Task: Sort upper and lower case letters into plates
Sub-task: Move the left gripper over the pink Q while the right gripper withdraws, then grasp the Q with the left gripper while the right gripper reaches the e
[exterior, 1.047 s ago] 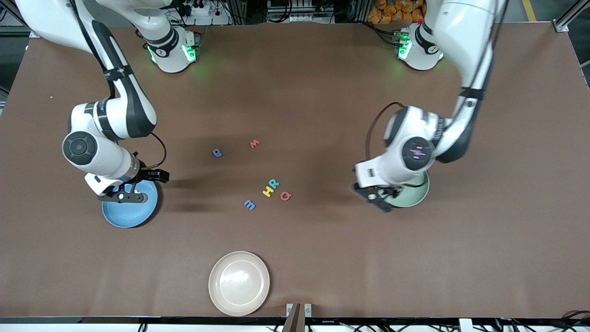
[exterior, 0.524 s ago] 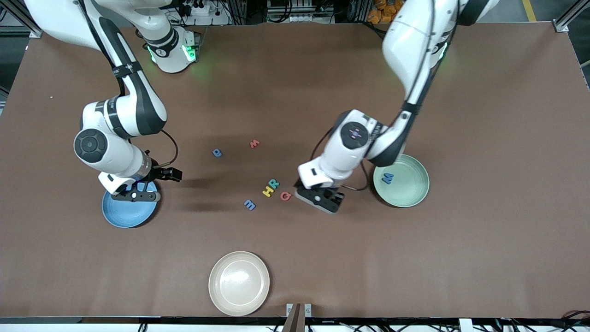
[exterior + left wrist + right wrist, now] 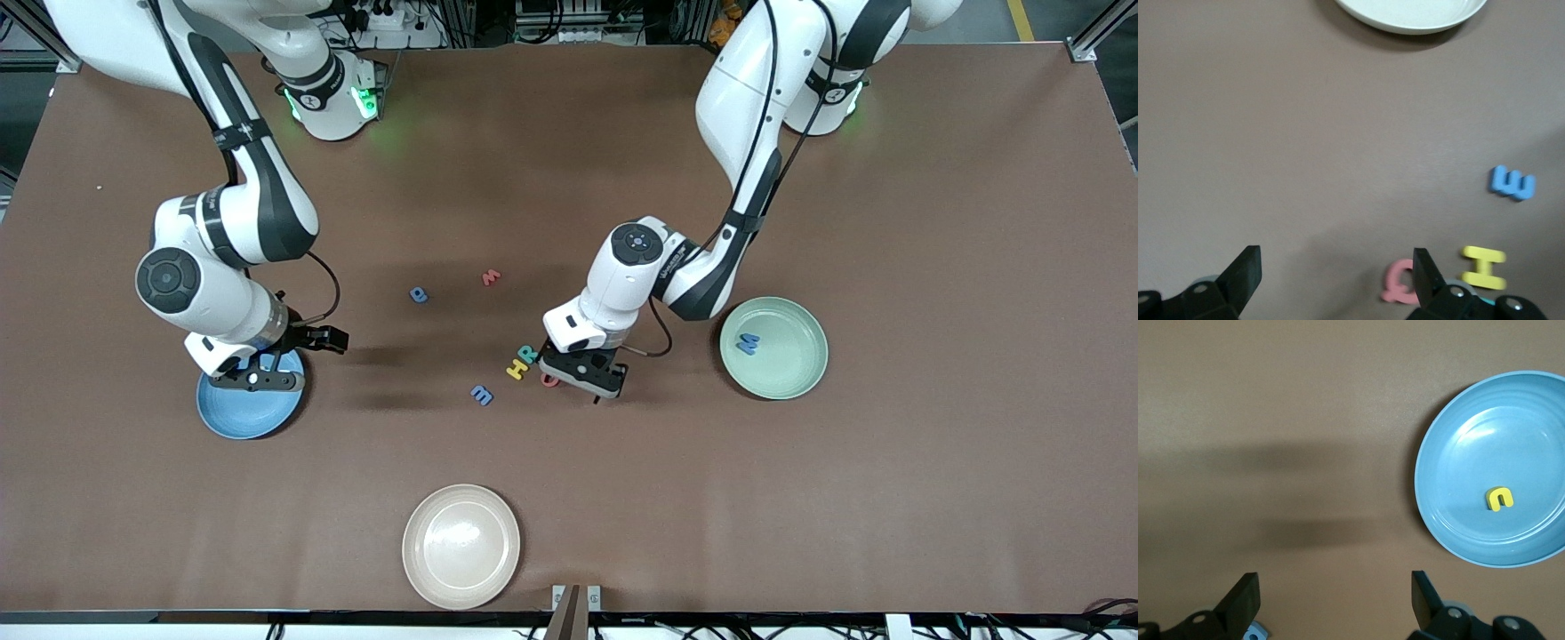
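Brown table [image 3: 933,222], cream plate [image 3: 461,545] (letters [image 3: 518,367] clustered)

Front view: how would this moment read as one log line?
left tool: open, over red Q | right tool: open, over blue plate | blue M: in green plate

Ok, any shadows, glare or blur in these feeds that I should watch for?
Front view: soft arm shadows on the table near the blue p; faint sheen on the cream plate. Left wrist view: red Q slightly soft beside the left hand. Right wrist view: two dark shadow bands beside the blue plate; yellow u sharp.
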Motion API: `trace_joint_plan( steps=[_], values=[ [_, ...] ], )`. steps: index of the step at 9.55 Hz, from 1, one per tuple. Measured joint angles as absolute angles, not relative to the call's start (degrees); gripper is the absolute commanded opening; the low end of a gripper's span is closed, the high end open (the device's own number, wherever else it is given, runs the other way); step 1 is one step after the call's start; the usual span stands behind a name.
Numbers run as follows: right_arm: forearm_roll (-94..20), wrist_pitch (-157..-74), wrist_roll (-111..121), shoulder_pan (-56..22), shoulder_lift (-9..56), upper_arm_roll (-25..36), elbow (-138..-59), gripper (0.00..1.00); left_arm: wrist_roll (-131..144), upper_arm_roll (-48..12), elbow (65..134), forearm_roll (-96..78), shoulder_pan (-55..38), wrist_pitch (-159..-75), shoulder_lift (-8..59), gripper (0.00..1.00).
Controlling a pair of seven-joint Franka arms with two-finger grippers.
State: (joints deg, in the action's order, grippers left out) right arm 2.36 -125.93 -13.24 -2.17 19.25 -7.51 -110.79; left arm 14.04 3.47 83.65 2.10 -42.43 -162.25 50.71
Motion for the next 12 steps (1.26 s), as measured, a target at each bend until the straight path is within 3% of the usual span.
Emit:
trace_joint_plan(
  steps=[3,12],
  values=[
    [2.34,-125.93,-13.24,-2.17,19.25,-7.52,-110.76,1.00,-0.24,3.43,82.86,3.22,-43.12,-163.70,51.13,1.00],
    [2.32,-125.74,-13.24,-2.17,19.43,-7.52,-110.78,1.00,-2.03,3.03,84.16,3.45,-45.62,-168.54,56.25,1.00]
  ],
)
